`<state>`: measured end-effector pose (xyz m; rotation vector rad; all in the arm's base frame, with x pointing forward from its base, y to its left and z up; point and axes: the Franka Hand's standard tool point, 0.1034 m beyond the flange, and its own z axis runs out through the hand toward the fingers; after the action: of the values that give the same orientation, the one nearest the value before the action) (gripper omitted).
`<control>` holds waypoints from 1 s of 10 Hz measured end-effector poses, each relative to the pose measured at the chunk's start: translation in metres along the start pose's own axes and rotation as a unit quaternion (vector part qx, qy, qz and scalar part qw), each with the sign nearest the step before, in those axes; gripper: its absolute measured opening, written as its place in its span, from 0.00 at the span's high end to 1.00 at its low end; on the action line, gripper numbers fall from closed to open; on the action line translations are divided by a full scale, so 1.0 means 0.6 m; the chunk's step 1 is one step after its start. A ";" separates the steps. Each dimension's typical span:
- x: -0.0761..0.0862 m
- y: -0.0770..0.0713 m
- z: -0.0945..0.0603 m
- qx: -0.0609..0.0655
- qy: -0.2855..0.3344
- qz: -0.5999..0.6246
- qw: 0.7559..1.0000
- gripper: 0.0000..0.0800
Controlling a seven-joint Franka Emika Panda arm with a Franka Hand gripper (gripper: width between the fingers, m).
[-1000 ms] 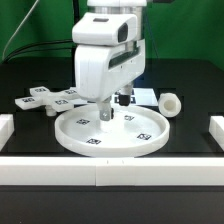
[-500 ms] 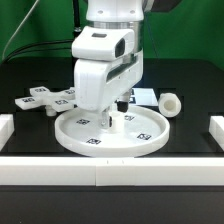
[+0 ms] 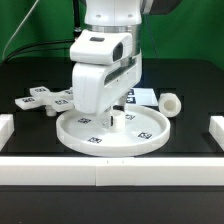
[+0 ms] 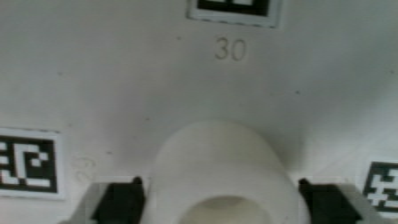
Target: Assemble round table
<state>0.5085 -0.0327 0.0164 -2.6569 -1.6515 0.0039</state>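
Observation:
The large rimmed round disc point(image 3: 143, 136) lies flat near the table's front, tags on its face. My gripper point(image 3: 111, 119) hangs straight down over its middle. In the wrist view the disc's face point(image 4: 125, 90) fills the picture and a white rounded stub point(image 4: 222, 160) rises from it between my two dark fingers point(image 4: 119, 200). My gripper point(image 4: 222, 205) straddles that stub, the jaws close to its sides; it is closing. The short thick cylinder leg point(image 3: 170, 103) lies on its side to the exterior view's right. The cross-shaped base point(image 3: 45, 98) lies to the left.
White border bars run along the front point(image 3: 110, 170), the left point(image 3: 5, 126) and the right point(image 3: 217, 130) of the black table. The flat white marker board point(image 3: 142, 95) lies behind the disc, partly hidden by my arm. A green backdrop stands behind.
My arm has come down toward the disc's middle and shifted slightly. The disc has shifted slightly; the leg and the base have not moved.

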 end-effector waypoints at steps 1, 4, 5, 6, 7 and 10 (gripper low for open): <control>0.000 0.000 0.000 0.000 0.000 0.000 1.000 0.50; 0.000 0.000 0.000 0.000 0.000 0.000 1.000 0.50; 0.003 0.001 -0.001 0.002 -0.001 -0.002 1.000 0.50; 0.015 0.011 -0.007 0.001 0.000 -0.006 1.000 0.50; 0.031 0.019 -0.007 -0.003 0.004 -0.011 1.000 0.50; 0.082 0.029 -0.001 -0.006 0.015 -0.025 1.000 0.49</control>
<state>0.5457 0.0035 0.0169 -2.6092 -1.7150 -0.0462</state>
